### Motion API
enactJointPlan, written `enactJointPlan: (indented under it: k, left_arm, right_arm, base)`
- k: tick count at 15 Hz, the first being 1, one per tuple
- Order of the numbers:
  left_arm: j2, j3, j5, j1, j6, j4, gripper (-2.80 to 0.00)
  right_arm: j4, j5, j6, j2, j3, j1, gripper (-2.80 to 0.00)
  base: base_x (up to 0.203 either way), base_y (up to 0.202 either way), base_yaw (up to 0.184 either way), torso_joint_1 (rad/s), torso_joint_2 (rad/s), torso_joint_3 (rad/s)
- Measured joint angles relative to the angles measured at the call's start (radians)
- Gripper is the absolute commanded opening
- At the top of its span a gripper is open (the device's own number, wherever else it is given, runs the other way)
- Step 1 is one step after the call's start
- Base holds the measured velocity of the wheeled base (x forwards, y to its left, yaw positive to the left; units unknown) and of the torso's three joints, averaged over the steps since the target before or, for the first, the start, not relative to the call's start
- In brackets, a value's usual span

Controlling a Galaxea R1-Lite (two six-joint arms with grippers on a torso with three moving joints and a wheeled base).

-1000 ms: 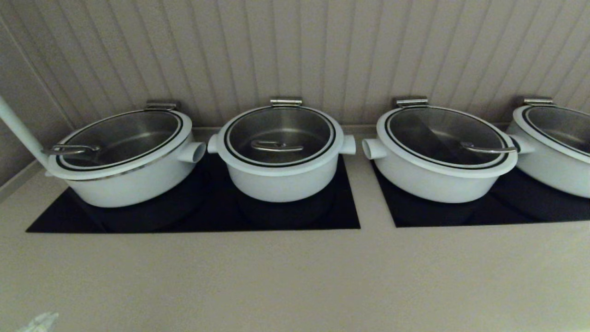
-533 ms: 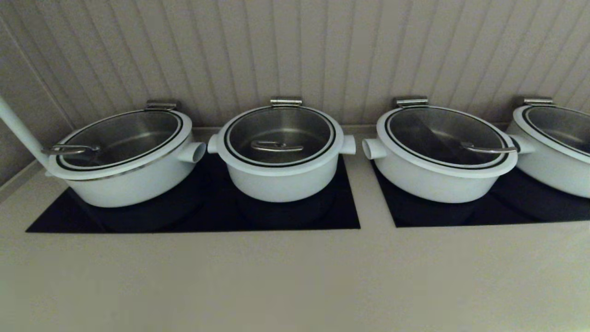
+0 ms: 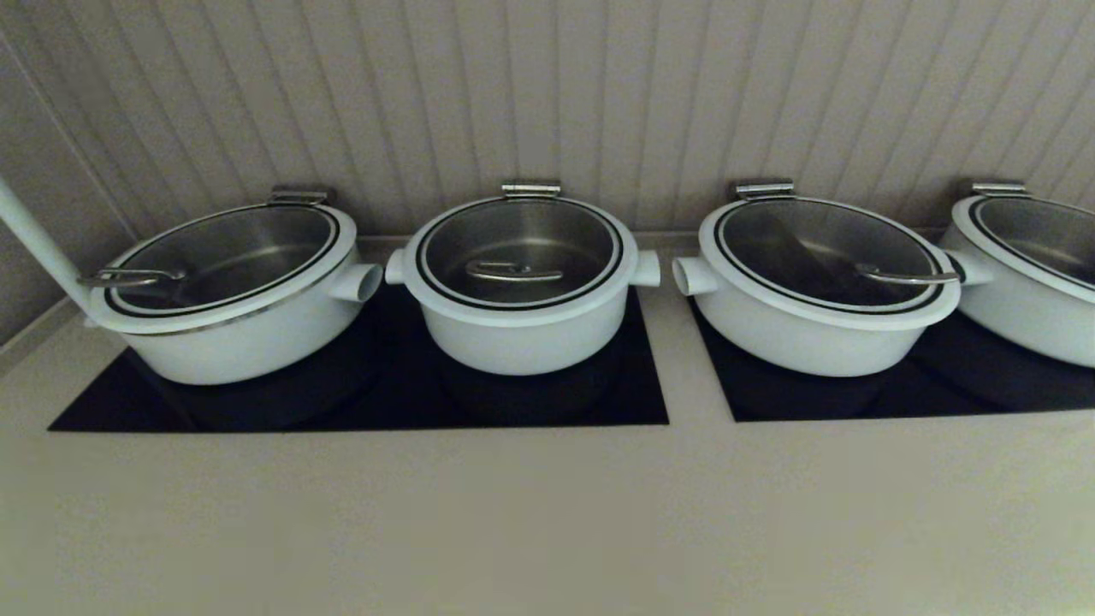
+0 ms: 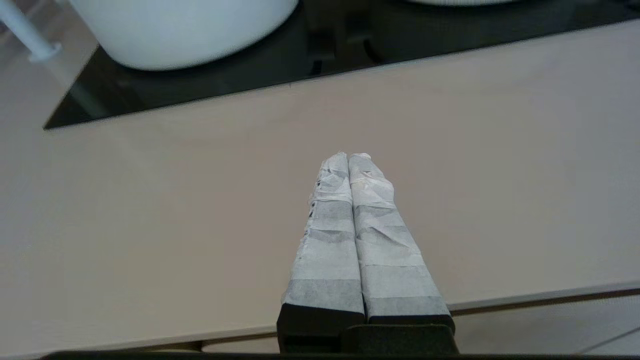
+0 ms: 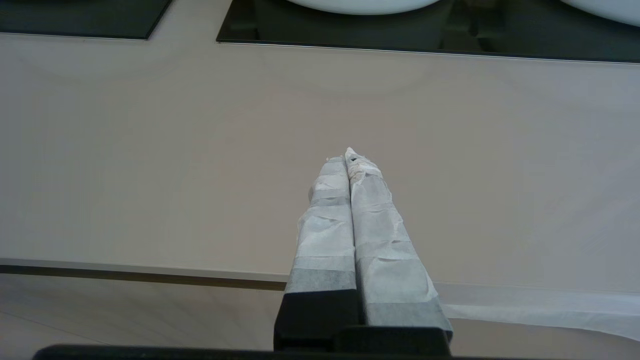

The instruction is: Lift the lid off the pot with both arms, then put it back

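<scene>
The pot (image 3: pixel 519 334) is the narrow, deep white one, second from the left on a black cooktop. Its glass lid (image 3: pixel 519 248) sits closed on it, with the curved steel handle (image 3: pixel 513 272) near the front. Neither gripper shows in the head view. My left gripper (image 4: pixel 348 156) is shut and empty, its tape-wrapped fingers over the beige counter near its front edge. My right gripper (image 5: pixel 347 155) is likewise shut and empty over the counter's front part.
Wider white pots with glass lids stand at left (image 3: pixel 231 295), right (image 3: pixel 821 287) and far right (image 3: pixel 1031 274). Black cooktops (image 3: pixel 368 393) (image 3: pixel 907 389) lie under them. A white pole (image 3: pixel 34 244) leans at far left. The panelled wall is close behind.
A pale wrapped fingertip at the head view's lower left corner one second ago has dropped out of that view. The pots and lids have not moved.
</scene>
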State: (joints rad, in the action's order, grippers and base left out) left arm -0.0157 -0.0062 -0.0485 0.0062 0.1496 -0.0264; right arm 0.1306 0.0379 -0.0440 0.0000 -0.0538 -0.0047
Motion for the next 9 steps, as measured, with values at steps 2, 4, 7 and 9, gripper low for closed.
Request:
enactJointPlan:
  k: [2, 4, 7, 9]
  left_arm:
    - [0.01, 0.0, -0.001, 0.0, -0.001, 0.0, -2.8]
    - [0.013, 0.0, -0.001, 0.0, -0.004, 0.001, -2.8]
    - [0.014, 0.001, -0.003, -0.001, 0.001, 0.001, -2.8]
    - [0.014, 0.001, -0.003, -0.001, -0.003, 0.002, -2.8]
  right_arm:
    - [0.0, 0.0, 0.0, 0.0, 0.0, 0.0, -2.8]
    - [0.0, 0.0, 0.0, 0.0, 0.0, 0.0, -2.8]
    - [0.0, 0.0, 0.0, 0.0, 0.0, 0.0, -2.8]
    - [0.0, 0.0, 0.0, 0.0, 0.0, 0.0, -2.8]
  base:
    - [0.0, 0.0, 0.0, 0.0, 0.0, 0.0]
    - [0.0, 0.0, 0.0, 0.0, 0.0, 0.0]
    - [0.0, 0.0, 0.0, 0.0, 0.0, 0.0]
    - [0.0, 0.0, 0.0, 0.0, 0.0, 0.0]
